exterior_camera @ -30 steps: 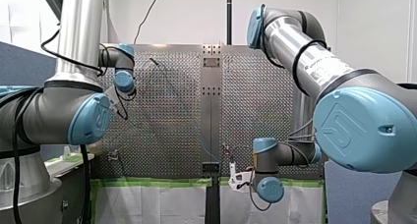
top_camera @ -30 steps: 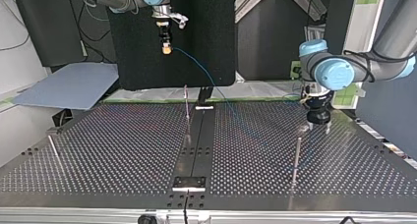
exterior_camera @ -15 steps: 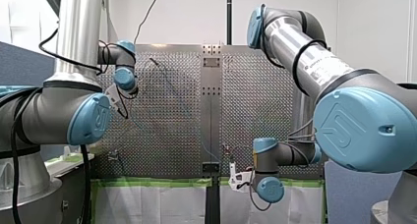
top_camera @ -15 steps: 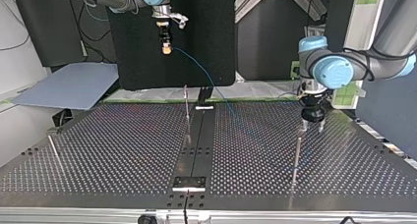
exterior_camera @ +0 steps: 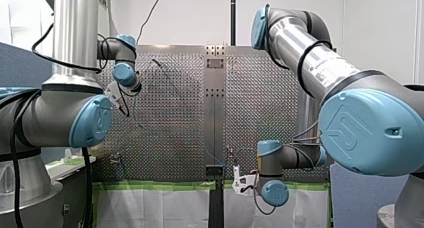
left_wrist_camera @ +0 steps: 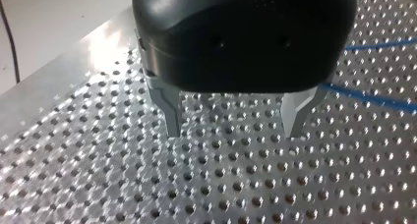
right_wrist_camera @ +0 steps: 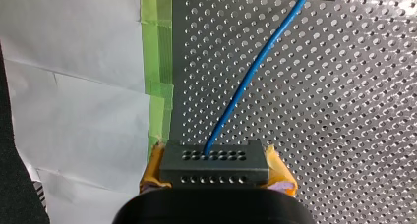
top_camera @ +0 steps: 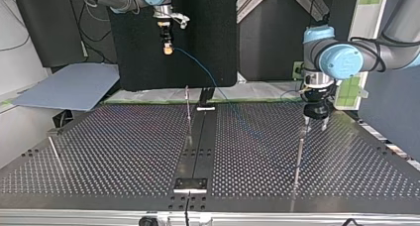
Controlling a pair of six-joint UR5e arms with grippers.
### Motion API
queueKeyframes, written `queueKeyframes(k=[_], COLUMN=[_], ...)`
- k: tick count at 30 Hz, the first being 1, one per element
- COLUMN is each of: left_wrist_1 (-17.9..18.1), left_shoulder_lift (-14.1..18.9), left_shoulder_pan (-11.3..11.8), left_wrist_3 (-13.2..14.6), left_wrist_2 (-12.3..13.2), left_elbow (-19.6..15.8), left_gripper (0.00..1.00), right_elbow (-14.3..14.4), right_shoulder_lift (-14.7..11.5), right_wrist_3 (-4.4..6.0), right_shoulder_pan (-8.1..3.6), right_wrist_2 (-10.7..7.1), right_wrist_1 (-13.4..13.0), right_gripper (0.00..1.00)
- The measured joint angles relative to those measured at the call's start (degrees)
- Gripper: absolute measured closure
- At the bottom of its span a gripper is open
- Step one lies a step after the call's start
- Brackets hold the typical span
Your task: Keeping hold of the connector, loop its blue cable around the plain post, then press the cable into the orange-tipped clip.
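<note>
right tool (right_wrist_camera: 217, 174) clamps connector (right_wrist_camera: 215, 161)

In 1 second only my left arm has moved. In the top view my left gripper (top_camera: 315, 123) has lifted slightly off the perforated table (top_camera: 124, 151) and drifted toward the view's far side. The blue wrist joint (top_camera: 345, 61) above it has climbed and swung outward. The plain post (top_camera: 298, 159), which stood off to one side of the fingertips, now has its tip just beside the nearer finger. Whether they touch is hard to tell from here. In the front view, that wrist joint sits higher than before, and the gripper below it has risen with it.
</note>
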Motion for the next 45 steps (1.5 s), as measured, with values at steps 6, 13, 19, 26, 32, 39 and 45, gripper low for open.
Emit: queueKeyframes(k=[6,13,19,26,32,39,45], left_wrist_1=[-0.4,-1.5,-2.9,-3.9,-6.9,-8.9,-11.6], left_shoulder_lift=[0.3,0.6,2.7,4.9,7.9,12.3,16.0], left_shoulder_pan=[-0.2,-0.2,0.2,0.5,0.5,0.3,0.3], left_wrist_3=[-0.5,-0.5,-0.3,0.2,2.1,2.2,3.6], left_wrist_2=[2.9,6.5,5.9,4.7,6.8,9.8,11.6], left_elbow=[-0.1,-0.1,-0.2,-0.2,-1.0,-2.7,-1.7], left_gripper=[0.00,0.00,0.00,0.00,0.00,0.00,0.00], right_elbow=[0.0,0.0,0.0,0.0,0.0,0.0,0.0], right_shoulder_lift=[0.0,0.0,0.0,0.0,0.0,0.0,0.0], right_wrist_3=[0.00,-0.02,-0.08,-0.08,-0.05,-0.01,0.00], right_shoulder_pan=[0.04,0.09,0.14,0.17,0.19,0.17,0.16], right_wrist_2=[0.00,0.00,0.00,0.00,0.00,0.00,0.00], right_wrist_1=[0.0,0.0,0.0,0.0,0.0,0.0,0.0], right_gripper=[1.00,1.00,1.00,1.00,1.00,1.00,1.00])
